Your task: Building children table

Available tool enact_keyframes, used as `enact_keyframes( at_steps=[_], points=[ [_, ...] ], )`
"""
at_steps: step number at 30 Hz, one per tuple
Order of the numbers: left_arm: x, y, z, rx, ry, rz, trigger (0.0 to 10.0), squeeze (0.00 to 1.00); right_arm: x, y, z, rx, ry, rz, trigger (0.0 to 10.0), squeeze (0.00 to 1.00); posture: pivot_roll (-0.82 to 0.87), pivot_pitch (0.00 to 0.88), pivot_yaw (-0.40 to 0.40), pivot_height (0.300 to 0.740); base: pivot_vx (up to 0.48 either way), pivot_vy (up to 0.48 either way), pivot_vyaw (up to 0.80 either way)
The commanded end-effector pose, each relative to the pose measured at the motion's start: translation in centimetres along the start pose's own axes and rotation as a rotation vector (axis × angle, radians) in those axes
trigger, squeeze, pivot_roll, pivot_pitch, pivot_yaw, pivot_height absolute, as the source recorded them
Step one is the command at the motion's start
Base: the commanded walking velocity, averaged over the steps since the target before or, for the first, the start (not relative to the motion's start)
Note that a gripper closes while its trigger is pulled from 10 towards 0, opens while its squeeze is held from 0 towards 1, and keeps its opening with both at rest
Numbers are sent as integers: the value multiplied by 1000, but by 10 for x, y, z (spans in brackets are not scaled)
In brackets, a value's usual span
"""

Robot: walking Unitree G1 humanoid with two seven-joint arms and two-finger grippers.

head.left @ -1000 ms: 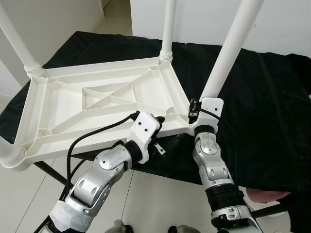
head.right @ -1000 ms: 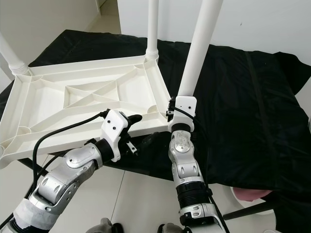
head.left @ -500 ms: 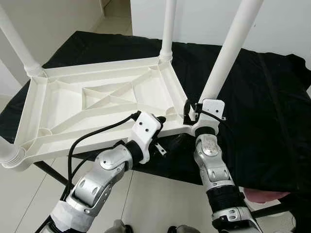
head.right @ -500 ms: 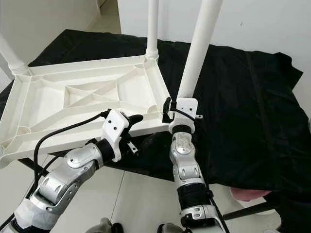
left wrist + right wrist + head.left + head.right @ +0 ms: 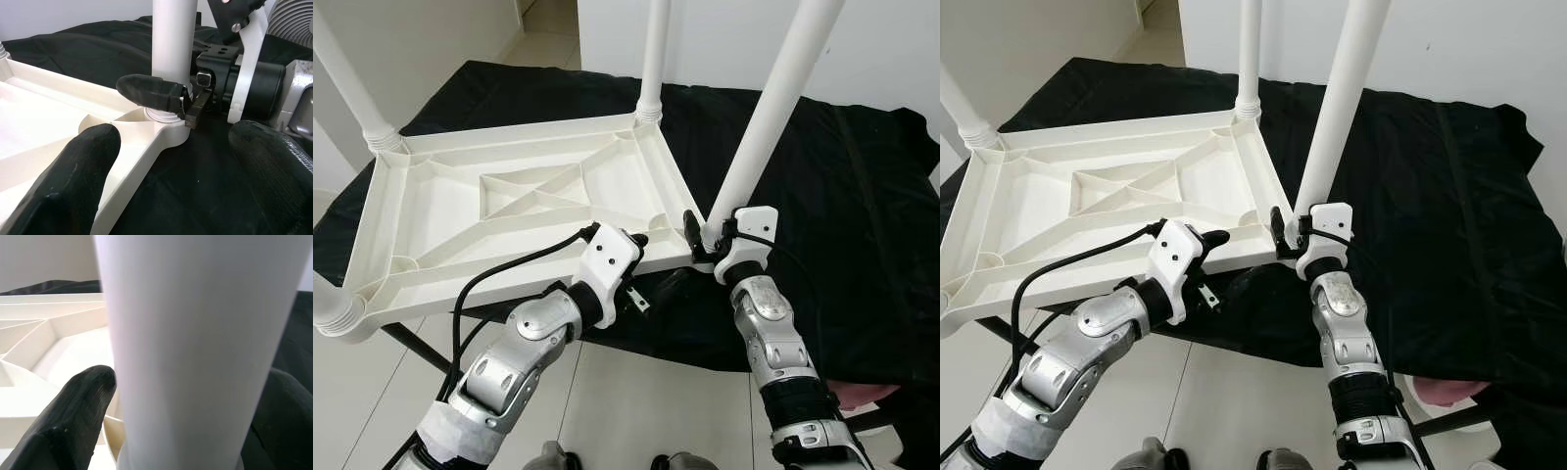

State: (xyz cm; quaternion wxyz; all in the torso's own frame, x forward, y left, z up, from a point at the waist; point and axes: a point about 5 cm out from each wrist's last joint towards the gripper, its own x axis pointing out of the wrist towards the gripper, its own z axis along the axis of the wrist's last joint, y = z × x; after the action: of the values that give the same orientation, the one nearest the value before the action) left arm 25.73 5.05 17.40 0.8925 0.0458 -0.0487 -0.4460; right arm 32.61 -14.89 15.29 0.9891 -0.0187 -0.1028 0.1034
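Note:
The white plastic children's table lies upside down on a black cloth, legs pointing up. My right gripper is open around the base of the near-right leg, just above its socket at the table's corner. In the right wrist view the leg stands between the two black fingers. My left gripper is open beside that corner, one finger over the table's near rim and the other over the cloth. The left wrist view shows the right gripper's finger beside the leg.
Three more legs stand in the other corners: far right, far left, near left. The black cloth stretches wide to the right. White tiled floor lies below, with a pink object at bottom right.
My right wrist has swung rightward around the leg's base, with its fingers open around the leg. The left arm and the table have stayed put.

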Motion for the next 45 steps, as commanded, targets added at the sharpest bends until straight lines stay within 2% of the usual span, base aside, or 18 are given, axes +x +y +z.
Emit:
enact_keyframes(
  at_steps=[1, 2, 3, 4, 9, 17, 19, 20, 21, 24, 25, 37, 38, 39, 40, 45],
  points=[
    [0, -4, -5, 15, 25, -69, 10000, 0, 2, -1, 2, -12, -9, 55, 10000, 0, -55, 49, 23, 740, 0, 0, 0],
    [1, -5, -7, 23, 32, -75, 10000, 0, 3, -5, 6, -41, -11, 116, 10000, 0, -58, 46, 23, 740, 0, 0, 0],
    [1, -5, -7, 23, 32, -75, 10000, 0, 3, -5, 6, -41, -11, 116, 10000, 0, -58, 46, 23, 740, 0, 0, 0],
    [2, -7, -8, 29, 38, -83, 10000, 0, 5, -11, 11, -80, -16, 209, 10000, 0, -59, 47, 23, 740, 0, 0, 0],
    [3, -7, -8, 30, 39, -87, 10000, 0, 7, -15, 14, -93, -14, 269, 10000, 0, -58, 50, 22, 740, 0, 0, 0],
    [5, -10, -8, 5, 50, -102, 10000, 0, 14, -22, 10, -122, 54, 419, 10000, 0, -56, 57, 25, 740, 0, 0, 0],
    [5, -10, -8, 5, 50, -102, 10000, 0, 14, -22, 10, -122, 54, 419, 10000, 0, -56, 57, 25, 740, 0, 0, 0],
    [5, -11, -8, -6, 54, -108, 10000, 0, 16, -22, 9, -126, 66, 436, 8471, 0, -56, 57, 25, 740, 0, 0, 0],
    [6, -13, -8, -9, 55, -116, 10000, 0, 17, -23, 7, -129, 79, 448, 2784, 0, -56, 57, 26, 740, 0, 0, 0],
    [6, -13, -8, -9, 55, -116, 10000, 0, 17, -23, 7, -129, 79, 448, 2784, 0, -56, 57, 26, 740, 0, 0, 0],
    [7, -15, -7, -4, 51, -128, 10000, 0, 19, -25, 4, -127, 105, 474, 0, 0, -55, 57, 23, 740, 0, 0, 0],
    [9, -15, -5, 5, 42, -134, 10000, 0, 15, -31, -5, -76, 140, 498, 0, 0, -58, 56, 21, 740, 0, 0, 0],
    [9, -15, -5, 4, 42, -134, 10000, 0, 14, -30, -5, -64, 142, 481, 7098, 0, -58, 56, 21, 740, 0, 0, 0],
    [9, -15, -5, 4, 42, -134, 10000, 0, 14, -30, -5, -64, 142, 481, 7098, 0, -58, 56, 21, 740, 0, 0, 0],
    [9, -14, -5, 0, 43, -130, 10000, 0, 13, -27, -6, -59, 140, 429, 10000, 0, -58, 56, 21, 740, 0, 0, 0],
    [9, -8, -5, 8, 44, -110, 10000, 0, 9, -21, -6, -71, 138, 332, 10000, 0, -58, 56, 21, 740, 0, 0, 0]
  ],
)
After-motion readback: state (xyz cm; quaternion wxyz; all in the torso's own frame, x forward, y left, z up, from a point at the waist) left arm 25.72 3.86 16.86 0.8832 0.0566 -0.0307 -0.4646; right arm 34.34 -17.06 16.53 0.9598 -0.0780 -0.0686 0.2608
